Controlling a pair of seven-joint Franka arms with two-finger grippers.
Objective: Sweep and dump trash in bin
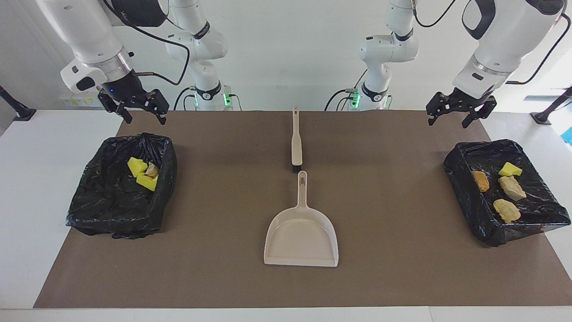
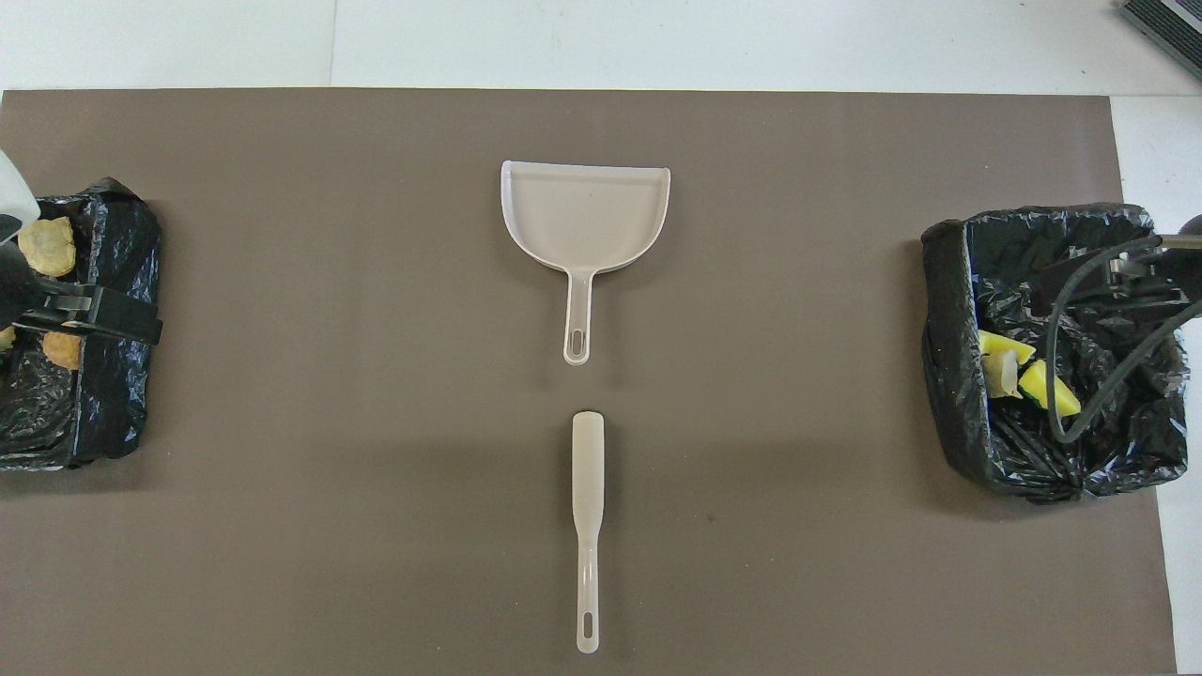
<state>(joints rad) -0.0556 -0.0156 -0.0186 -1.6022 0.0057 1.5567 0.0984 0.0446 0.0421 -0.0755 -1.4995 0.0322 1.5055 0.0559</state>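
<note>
We found the trash split between two lined bins: three scraps [image 1: 143,173] in one, four [image 1: 500,190] in the other. Both grippers (left [image 1: 459,110], right [image 1: 134,106]) hung open and empty; sweeping looked finished, calling for nothing more.

A white bench [image 1: 27,188] carries a broad brown paper mat [image 1: 223,188] over most of its top; on the mat, midway between the two ends, lies a beige plastic dustpan [image 1: 301,239], its handle pointing toward the robots; just nearer to them lies a slim beige hand brush [image 1: 296,143]; at each end sits a bin lined with black plastic [image 1: 116,201] [image 1: 496,223], well apart from the dustpan.
</note>
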